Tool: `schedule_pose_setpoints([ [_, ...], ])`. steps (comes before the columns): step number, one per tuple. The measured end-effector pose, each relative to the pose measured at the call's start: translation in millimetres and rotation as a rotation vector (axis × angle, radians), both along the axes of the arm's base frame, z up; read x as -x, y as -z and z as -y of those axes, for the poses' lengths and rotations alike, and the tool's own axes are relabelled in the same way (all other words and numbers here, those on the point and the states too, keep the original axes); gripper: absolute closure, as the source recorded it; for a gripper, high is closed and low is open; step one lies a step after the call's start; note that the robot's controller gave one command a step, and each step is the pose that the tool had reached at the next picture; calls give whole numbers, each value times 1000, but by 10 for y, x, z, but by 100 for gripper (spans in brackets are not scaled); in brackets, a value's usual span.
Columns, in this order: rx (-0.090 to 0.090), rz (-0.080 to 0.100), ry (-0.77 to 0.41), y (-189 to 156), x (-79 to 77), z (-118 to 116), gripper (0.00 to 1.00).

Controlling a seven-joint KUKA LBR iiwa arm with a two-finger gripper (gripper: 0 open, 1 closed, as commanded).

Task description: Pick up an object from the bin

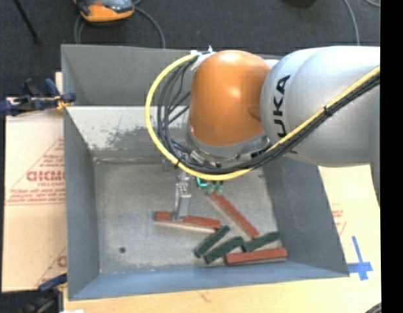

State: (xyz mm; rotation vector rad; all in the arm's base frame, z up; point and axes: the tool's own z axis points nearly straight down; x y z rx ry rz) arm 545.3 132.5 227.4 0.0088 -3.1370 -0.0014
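My gripper (pixel 182 208) hangs below the orange wrist cover in the middle of the bin. Its tip comes down right at a flat red-brown stick (pixel 192 222) that lies almost level on the bin floor. A second red-brown stick (pixel 235 216) lies slanted just to the right of the gripper. A dark green stick (pixel 211 241) rests below that, with one end near the first stick's right end. Whether the gripper touches or holds anything cannot be seen.
Further dark green sticks (pixel 229 248) (pixel 263 241) and one more red-brown stick (pixel 255 257) lie heaped at the bin's front right. The arm and its orange cover hang over the bin's back and right. The left part of the floor is bare but for a small dark speck (pixel 122 250).
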Motion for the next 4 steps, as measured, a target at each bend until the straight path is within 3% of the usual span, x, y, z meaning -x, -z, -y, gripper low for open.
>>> schedule_pose_setpoints([
  [1, -1, 8, 3, -46, -13, 6, 0],
  [2, 0, 15, -41, 459, 6, 135, 0],
  [3, 1, 11, -171, 1142, 255, 283, 0],
  [4, 1, 8, -248, 1498, 4, 356, 0],
])
